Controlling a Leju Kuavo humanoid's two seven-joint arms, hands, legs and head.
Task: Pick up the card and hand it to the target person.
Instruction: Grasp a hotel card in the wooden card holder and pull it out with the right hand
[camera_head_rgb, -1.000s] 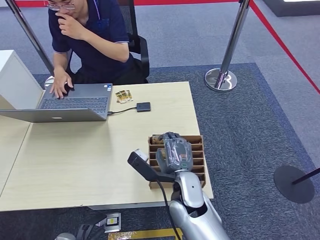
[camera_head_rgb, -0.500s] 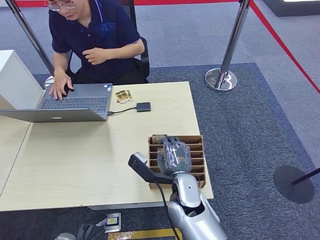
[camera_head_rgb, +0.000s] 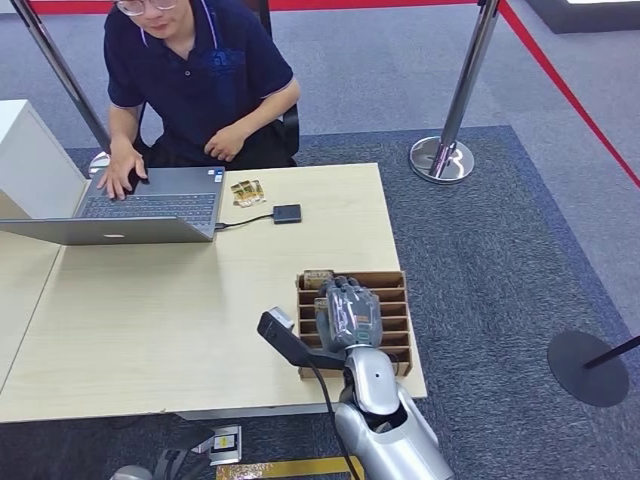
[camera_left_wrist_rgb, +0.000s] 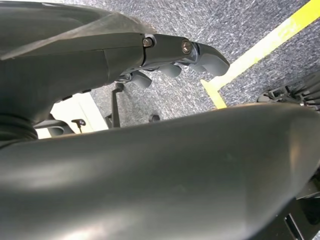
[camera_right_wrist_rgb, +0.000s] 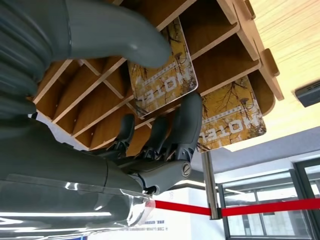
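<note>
Right hand (camera_head_rgb: 347, 312) is down in the wooden slotted rack (camera_head_rgb: 398, 300) at the table's (camera_head_rgb: 151, 320) near right corner, thumb and fingers (camera_right_wrist_rgb: 188, 125) closing around a yellow hotel card (camera_right_wrist_rgb: 162, 80) standing in a slot. Two cards there; the second (camera_right_wrist_rgb: 234, 117) sits two slots over. One person (camera_head_rgb: 200, 85) at one laptop (camera_head_rgb: 143, 205).

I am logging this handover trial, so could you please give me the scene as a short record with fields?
right hand: over the wooden slotted rack, thumb and fingers either side of a yellow hotel card
grasp: contact unclear, card in its slot
second card: two slots over
rack position: table corner near the robot
person: seated behind the laptop, one hand on it
left hand: hanging over carpet, holding nothing
</note>
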